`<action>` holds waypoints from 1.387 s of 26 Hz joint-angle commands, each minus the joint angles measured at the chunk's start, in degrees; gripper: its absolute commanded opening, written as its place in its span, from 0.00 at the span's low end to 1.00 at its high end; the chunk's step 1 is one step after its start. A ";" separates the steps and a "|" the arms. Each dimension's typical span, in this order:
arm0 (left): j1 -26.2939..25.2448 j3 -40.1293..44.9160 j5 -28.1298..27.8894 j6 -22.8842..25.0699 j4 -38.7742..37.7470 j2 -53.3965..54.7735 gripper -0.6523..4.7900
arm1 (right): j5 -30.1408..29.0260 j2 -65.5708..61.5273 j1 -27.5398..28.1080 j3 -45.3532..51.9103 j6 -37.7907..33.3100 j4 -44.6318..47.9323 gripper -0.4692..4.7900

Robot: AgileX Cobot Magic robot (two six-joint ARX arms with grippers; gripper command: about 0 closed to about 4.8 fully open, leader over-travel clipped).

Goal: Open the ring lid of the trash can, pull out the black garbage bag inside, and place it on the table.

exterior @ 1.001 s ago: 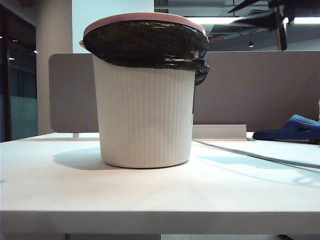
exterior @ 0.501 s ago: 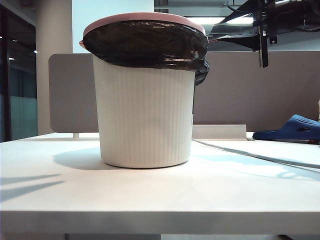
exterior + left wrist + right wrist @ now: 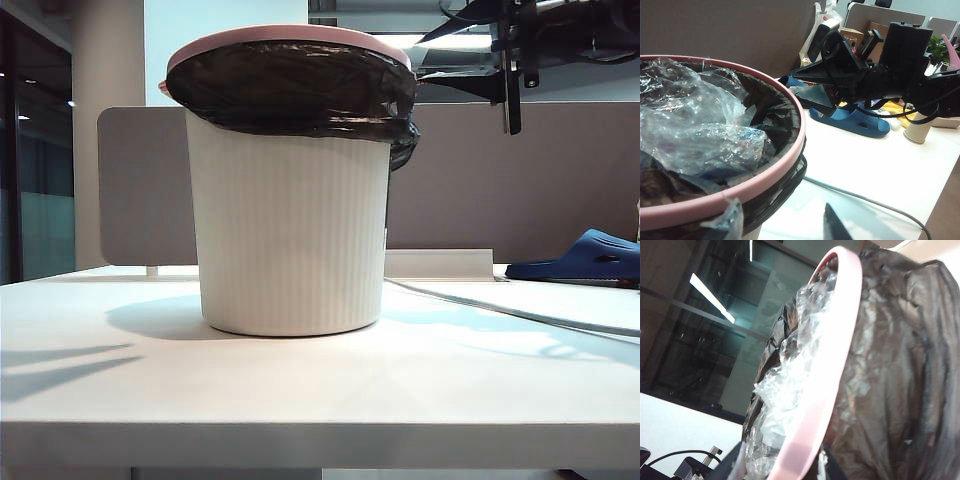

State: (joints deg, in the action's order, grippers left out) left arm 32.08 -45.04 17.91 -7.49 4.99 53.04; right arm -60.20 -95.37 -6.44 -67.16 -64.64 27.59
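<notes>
Ring lid point(image 3: 288, 36), pale pink, is sitting on the rim of the trash can point(image 3: 292, 235), clamping the black garbage bag point(image 3: 300, 90) that is folding over the rim and hanging down the ribbed white wall. Crinkled clear plastic point(image 3: 695, 130) is lying inside the bag, filling the mouth of the can. The can is standing upright near the middle of the tabletop point(image 3: 320, 390).

My right claw point(image 3: 470, 55) is hovering up high, just beside the can's rim on the right of the exterior view, its dark fingers spread apart with nothing between them. My right wrist camera is staring straight at the pink hoop and the black plastic, very near.

My left claw point(image 3: 832, 227) is showing both fingertips, standing apart, at the edge of my left wrist view, beside the can.

A grey cable point(image 3: 510, 312) is running across the tabletop, and a blue slipper point(image 3: 585, 258) is lying well apart on the right, before the grey partition point(image 3: 500, 180).
</notes>
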 commanded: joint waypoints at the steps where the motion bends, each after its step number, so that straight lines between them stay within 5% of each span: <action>1: 0.04 -0.35 0.35 0.00 0.77 -0.11 0.50 | -0.15 0.24 -0.79 -0.37 0.20 1.22 0.44; 24: 0.00 -0.35 0.33 0.35 -0.17 -0.11 0.50 | -1.97 0.26 -1.20 -0.37 -4.24 7.43 0.44; 36: 0.00 -0.35 7.02 8.90 -0.20 -0.11 0.50 | -3.19 0.26 -1.20 -0.37 -12.26 17.20 0.44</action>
State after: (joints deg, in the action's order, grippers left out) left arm 32.01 -45.04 23.92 -0.60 4.25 53.04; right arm -63.09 -95.42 -7.53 -67.18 -74.15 40.62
